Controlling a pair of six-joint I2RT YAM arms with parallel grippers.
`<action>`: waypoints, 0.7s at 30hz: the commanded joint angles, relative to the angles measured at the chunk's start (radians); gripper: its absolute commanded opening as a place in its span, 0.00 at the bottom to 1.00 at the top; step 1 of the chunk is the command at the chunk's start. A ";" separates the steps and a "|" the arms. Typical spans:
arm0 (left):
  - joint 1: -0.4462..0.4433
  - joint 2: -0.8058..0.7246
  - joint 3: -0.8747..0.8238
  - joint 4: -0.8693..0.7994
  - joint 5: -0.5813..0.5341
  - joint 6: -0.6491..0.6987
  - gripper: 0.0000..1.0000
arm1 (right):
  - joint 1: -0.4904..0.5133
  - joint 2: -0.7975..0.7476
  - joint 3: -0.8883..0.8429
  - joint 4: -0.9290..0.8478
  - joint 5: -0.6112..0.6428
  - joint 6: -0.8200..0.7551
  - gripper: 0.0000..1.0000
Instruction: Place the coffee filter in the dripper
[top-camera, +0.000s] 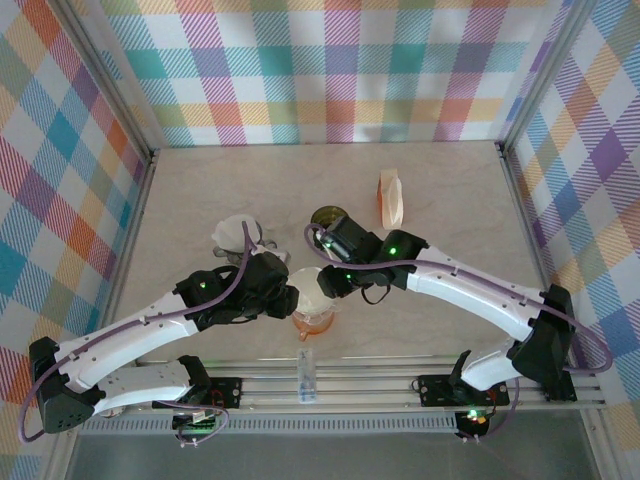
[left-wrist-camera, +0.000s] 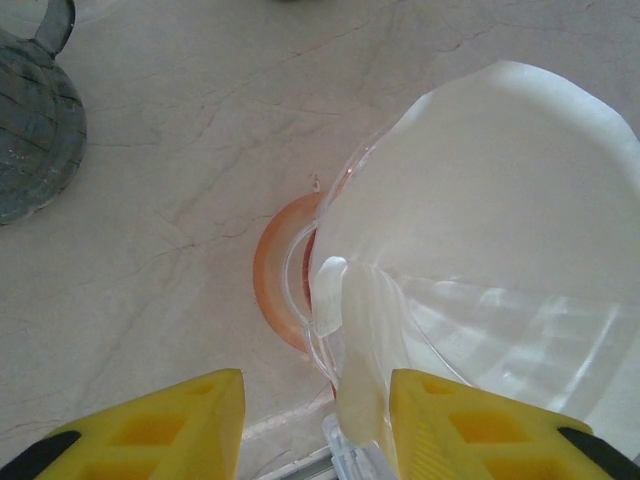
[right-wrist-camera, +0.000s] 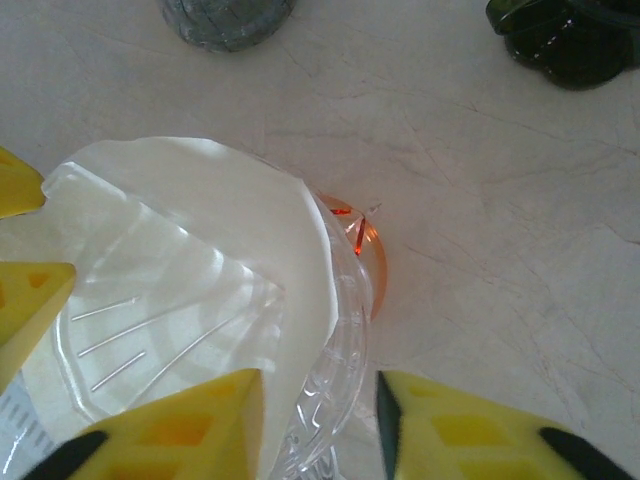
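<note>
Right wrist: right gripper (right-wrist-camera: 320, 425) straddles clear plastic dripper (right-wrist-camera: 345, 340) rim, white paper filter (right-wrist-camera: 230, 210) inside — grip unclear; left gripper (left-wrist-camera: 318, 420) partly closed.

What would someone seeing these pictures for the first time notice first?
Most likely the white paper filter lying in the clear dripper with its orange base, near the middle of the table's front edge, with the left gripper and right gripper at its rim on either side. Next, the loud plaid walls all round, and a peach packet lying farther back on the right.
</note>
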 joint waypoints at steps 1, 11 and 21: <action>0.011 -0.017 -0.015 0.009 0.010 0.003 0.43 | -0.006 0.016 0.034 0.008 -0.013 -0.013 0.27; 0.019 -0.023 -0.025 0.017 0.017 0.001 0.43 | -0.005 0.045 0.051 -0.025 0.027 -0.018 0.31; 0.025 -0.028 -0.028 0.021 0.025 0.002 0.43 | -0.002 0.022 0.053 -0.022 0.042 -0.010 0.40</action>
